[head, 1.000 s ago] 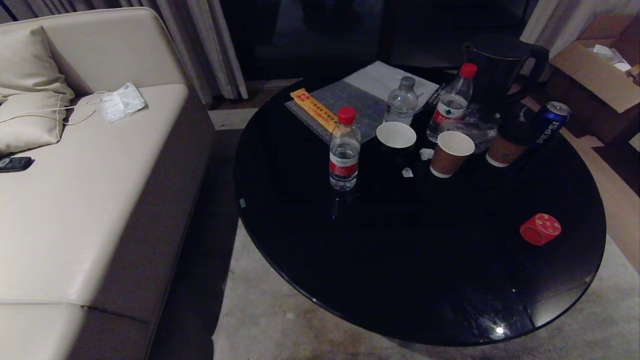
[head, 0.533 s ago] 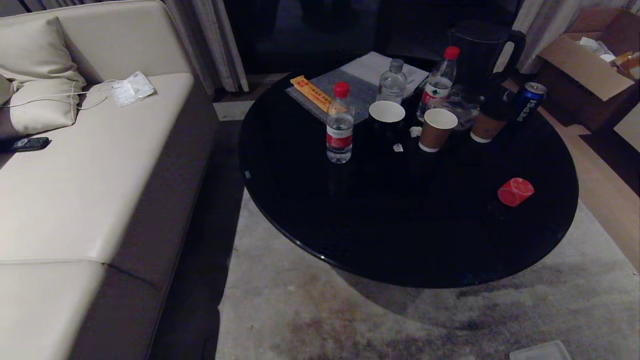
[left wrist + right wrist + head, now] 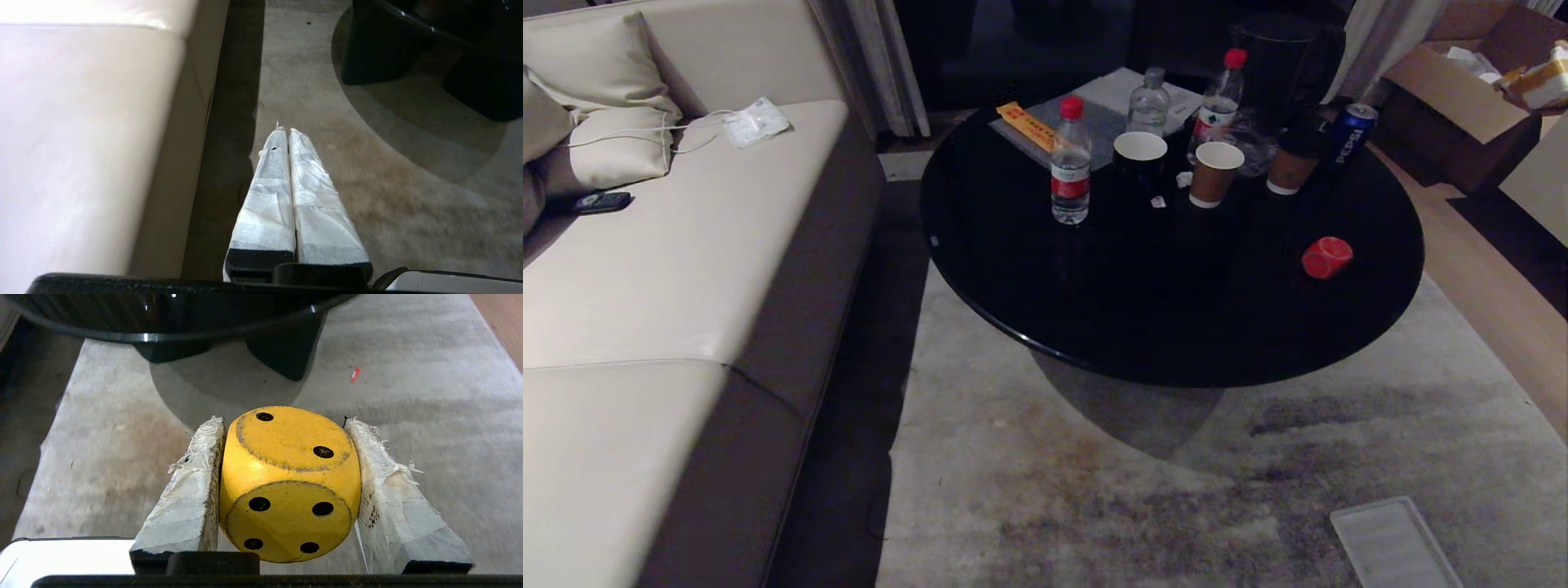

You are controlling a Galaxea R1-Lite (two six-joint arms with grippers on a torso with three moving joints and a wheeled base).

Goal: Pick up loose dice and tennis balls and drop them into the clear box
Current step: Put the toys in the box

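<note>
grey carpet (image 3: 408,396), yellow die (image 3: 290,482) with black pips, right pincer (image 3: 286,424) clamping it

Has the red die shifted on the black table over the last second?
No. The red die keeps its spot near the black table's right edge, nearer than the Pepsi can; only the camera backed away.

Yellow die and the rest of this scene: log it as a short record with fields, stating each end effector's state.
right end effector: shut on the yellow die, above the carpet
left end effector: shut, empty, over carpet beside the sofa
red die: loose on the round black table, near its right edge
table clutter: bottles, paper cups, a blue can
flat clear panel: on the carpet
clear box: not in view
tennis balls: not in view
</note>
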